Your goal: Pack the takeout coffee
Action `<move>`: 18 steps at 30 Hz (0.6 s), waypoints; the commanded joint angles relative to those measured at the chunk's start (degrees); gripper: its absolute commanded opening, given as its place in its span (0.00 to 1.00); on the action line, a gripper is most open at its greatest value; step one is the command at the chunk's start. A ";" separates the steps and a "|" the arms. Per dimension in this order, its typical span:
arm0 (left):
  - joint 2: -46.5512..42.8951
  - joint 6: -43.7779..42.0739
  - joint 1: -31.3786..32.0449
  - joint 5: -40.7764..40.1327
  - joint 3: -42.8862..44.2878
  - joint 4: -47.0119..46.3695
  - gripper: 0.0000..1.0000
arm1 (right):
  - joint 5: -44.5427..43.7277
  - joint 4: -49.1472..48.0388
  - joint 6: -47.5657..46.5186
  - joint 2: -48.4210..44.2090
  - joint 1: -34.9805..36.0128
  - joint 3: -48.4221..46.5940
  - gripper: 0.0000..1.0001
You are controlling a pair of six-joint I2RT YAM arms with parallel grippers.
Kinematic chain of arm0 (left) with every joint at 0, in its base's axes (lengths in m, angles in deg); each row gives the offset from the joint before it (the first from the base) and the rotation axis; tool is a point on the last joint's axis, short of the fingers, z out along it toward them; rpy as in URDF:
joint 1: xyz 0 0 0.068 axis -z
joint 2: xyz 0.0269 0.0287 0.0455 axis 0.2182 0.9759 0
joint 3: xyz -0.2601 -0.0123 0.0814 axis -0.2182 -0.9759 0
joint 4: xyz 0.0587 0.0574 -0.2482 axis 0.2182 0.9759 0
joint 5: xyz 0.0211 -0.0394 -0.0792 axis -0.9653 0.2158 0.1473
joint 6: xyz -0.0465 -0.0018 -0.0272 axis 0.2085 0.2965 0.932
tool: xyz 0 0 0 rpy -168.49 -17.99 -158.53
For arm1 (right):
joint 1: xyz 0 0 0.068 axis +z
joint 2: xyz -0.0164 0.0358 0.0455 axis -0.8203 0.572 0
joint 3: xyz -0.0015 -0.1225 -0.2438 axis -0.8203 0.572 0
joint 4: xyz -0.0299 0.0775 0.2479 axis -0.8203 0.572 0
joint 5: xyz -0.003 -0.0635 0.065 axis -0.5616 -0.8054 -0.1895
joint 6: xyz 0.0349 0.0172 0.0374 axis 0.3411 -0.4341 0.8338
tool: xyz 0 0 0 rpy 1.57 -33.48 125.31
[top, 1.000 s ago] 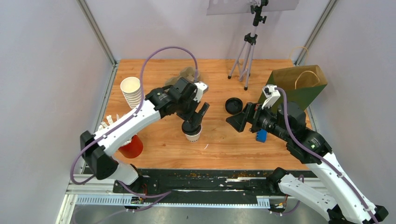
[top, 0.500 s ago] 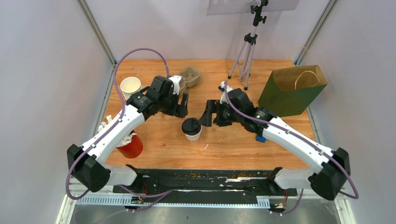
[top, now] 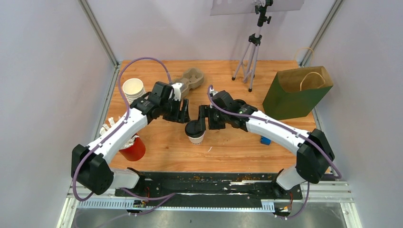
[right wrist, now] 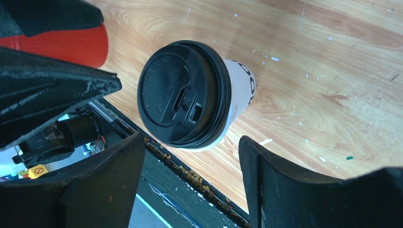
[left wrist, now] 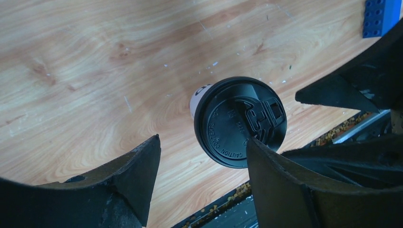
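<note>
The takeout coffee I can see is one white-sided paper cup (top: 195,132) with a black lid, upright on the wooden table (top: 228,152). My left gripper (top: 182,110) hovers just behind and to the left of it, open and empty. From the right, my right gripper (top: 204,118) is at the lid's back edge, also open and empty. The left wrist view shows the lid (left wrist: 233,121) ahead of the left gripper (left wrist: 202,142), partly behind one finger. The right wrist view shows the cup (right wrist: 190,99) ahead of the right gripper (right wrist: 191,140), outside the fingers.
A brown pulp cup carrier (top: 191,78) lies at the back. A green paper bag (top: 298,93) stands open at the right. A stack of lidless white cups (top: 133,91) and a red cup (top: 134,148) stand at the left. A blue brick (top: 265,140) and a tripod (top: 252,57) are also here.
My left gripper has shifted a little to the left. My right arm has swung left from beside the bag to the cup.
</note>
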 commanded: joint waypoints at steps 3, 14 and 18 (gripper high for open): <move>1.59 -1.71 -0.01 3.49 -1.40 -3.21 0.71 | -0.27 -0.97 -2.61 2.57 0.41 -3.42 0.70; 3.78 -4.48 -0.01 9.14 -3.09 -3.71 0.64 | -0.16 -0.68 -2.99 2.16 0.45 -1.46 0.59; 3.68 -4.44 -0.01 10.69 -3.85 -4.24 0.64 | -0.28 -0.13 -3.28 1.86 0.45 -1.19 0.53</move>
